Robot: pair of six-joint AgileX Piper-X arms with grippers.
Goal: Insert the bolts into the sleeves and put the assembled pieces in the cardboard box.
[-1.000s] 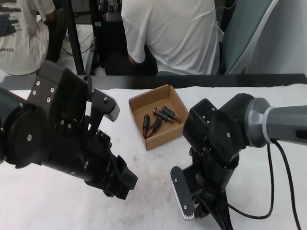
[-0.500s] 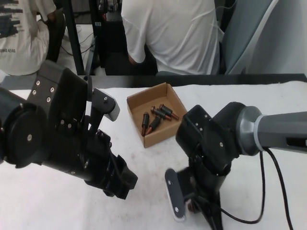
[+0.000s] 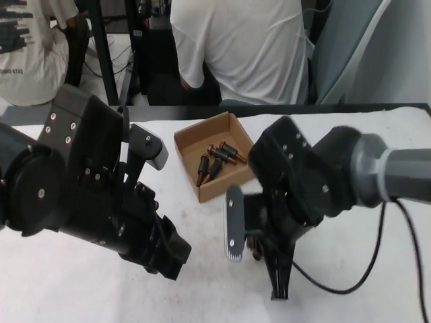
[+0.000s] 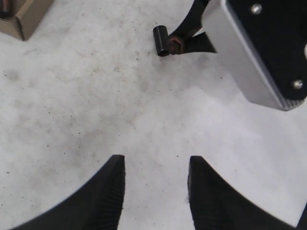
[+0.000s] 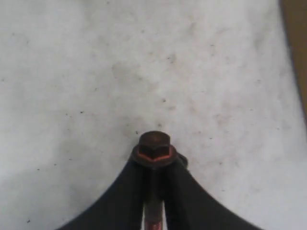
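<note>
Near the brown cardboard box (image 3: 188, 142), a rusty hex-headed bolt (image 5: 154, 146) is clamped by the right gripper (image 5: 154, 160); the left gripper (image 4: 156, 191) is spread open.

No text, label, number or sign can be read here except the print on the white shirt at the upper left of the high view.
</note>
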